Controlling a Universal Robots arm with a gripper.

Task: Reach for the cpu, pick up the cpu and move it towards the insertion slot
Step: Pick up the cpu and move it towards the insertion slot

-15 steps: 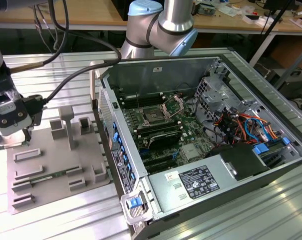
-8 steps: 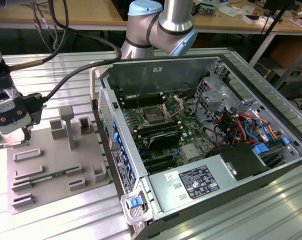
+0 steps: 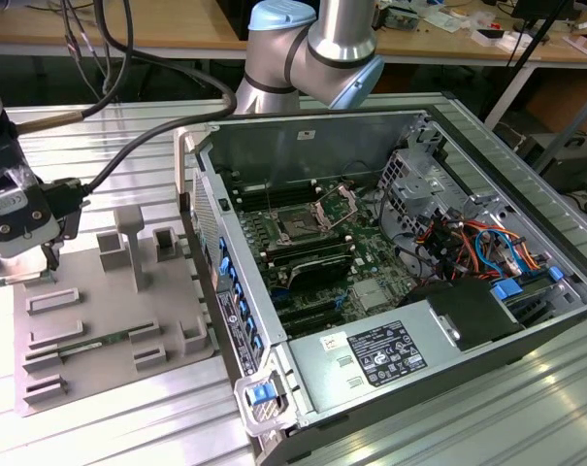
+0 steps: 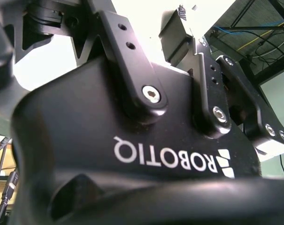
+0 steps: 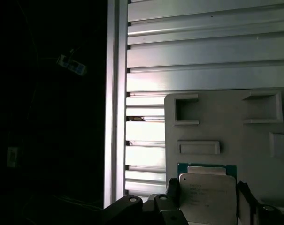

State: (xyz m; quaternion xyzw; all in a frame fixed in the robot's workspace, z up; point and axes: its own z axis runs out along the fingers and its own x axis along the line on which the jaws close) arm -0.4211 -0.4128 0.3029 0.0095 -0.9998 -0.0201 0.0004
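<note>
- Pincer point(image 5: 207, 202) fingers point(image 5: 172, 193) sit nearest the lens in the first wrist view, one pressed against each side of the cpu point(image 5: 207, 194). It is clenched on the chip.
- The cpu is lifted clear of the grey tray point(image 5: 212, 126). Its silvery top faces up, and a thin green edge shows along the side towards the tray's raised frames.
- On the tray just past the cpu are a low rectangular frame point(image 5: 199, 147) and an open-sided bracket shape point(image 5: 181, 110).
- In the exterior view the pincer point(image 3: 23, 272) is at the tray's point(image 3: 99, 330) far corner, on the exterior view's left, low over the surface.
- Upright grey posts point(image 3: 133, 243) stand near the tray's far edge.
- The tray lies on the ribbed aluminium desk point(image 3: 128, 427).
- An open computer case point(image 3: 303, 131) stands just beside the tray on the exterior view's right.
- Inside the case, well apart from the tray, is the insertion slot point(image 3: 301, 226). It is a dark square in a silver frame on the green board, with its hinged bracket point(image 3: 337, 204) tipped up.
- The silver and blue arm point(image 3: 317, 44) rises beyond the case, farther from the tray.
</note>
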